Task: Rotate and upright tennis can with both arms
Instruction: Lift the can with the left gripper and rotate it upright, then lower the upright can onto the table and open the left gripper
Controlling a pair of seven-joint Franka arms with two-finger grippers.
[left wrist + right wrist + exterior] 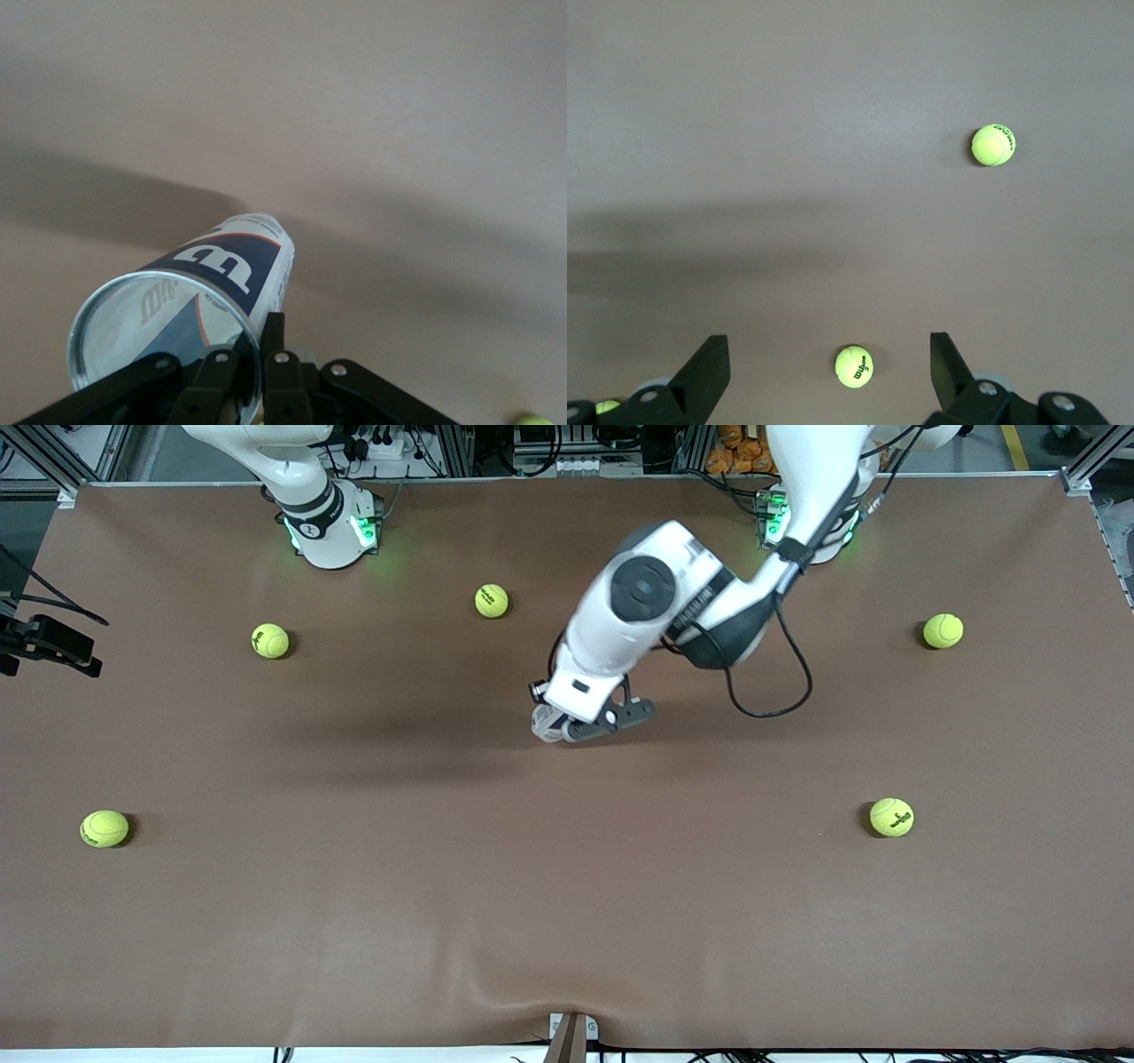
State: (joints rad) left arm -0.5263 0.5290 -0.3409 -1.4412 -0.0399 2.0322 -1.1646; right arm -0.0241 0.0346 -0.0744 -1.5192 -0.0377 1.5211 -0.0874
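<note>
Brown cloth covers the whole counter [354, 921], and we see yellow-green tennis balls [269, 640] lying far apart on it, near the edges. They are not part of the job.

We see the left gripper [592, 724] up in the air over the middle of the counter. It is clamped on the tennis can [190, 297] near the can's open end, with one finger [273, 354] pressed against the can's side. The can is held up off the cloth and it tips, so it is not upright yet. We think the left arm holds it by one end so it can place the can by itself. That way the left arm can turn it alone.

We see only part of the right gripper [829, 372] from the front, at the far left edge. Its own camera looks down on bare cloth and three balls. Its fingers [709, 367] are wide apart and hold nothing. We think this arm waits high up.

The can is a thin tube. It has a white and dark blue label, a thin red line and a big white "W". A shiny silver ring goes round the open end, and we can look inside.
</note>
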